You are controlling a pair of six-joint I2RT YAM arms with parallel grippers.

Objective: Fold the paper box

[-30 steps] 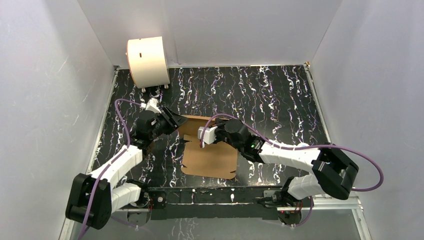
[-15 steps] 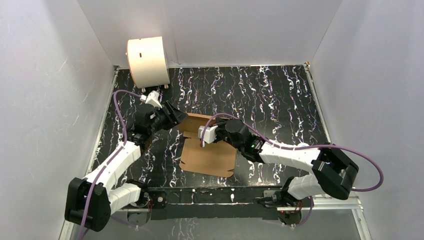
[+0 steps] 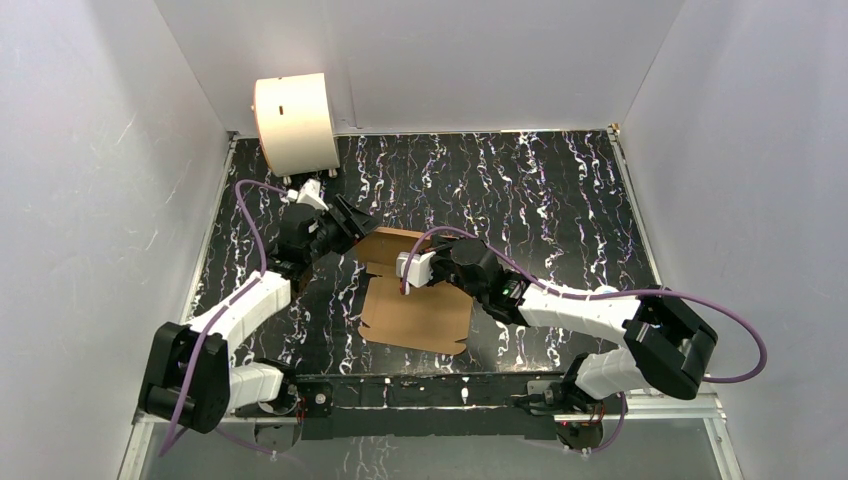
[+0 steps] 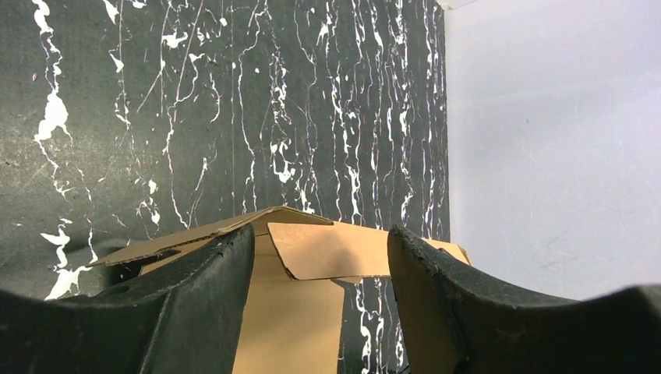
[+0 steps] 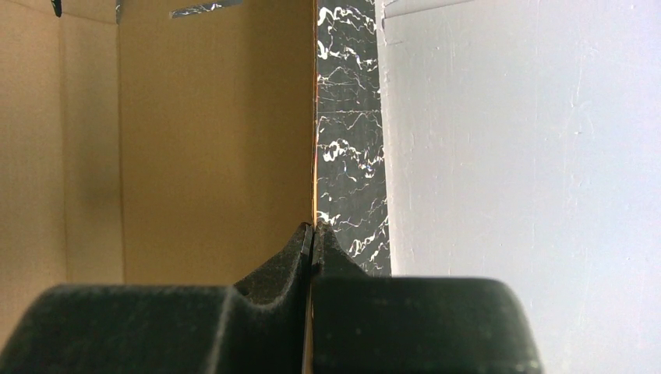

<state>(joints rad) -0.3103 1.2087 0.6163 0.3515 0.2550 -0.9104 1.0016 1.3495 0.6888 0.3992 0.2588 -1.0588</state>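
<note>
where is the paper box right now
In the top view the paper box lies centrally on the table, the right gripper shut on its edge and the open left gripper at its far-left flap.

The plain brown paper box (image 3: 418, 318) lies mostly flat on the worktop (image 3: 560, 200). Its far flaps tilt up. My right fingers (image 5: 273, 265) pinch one edge.
</note>
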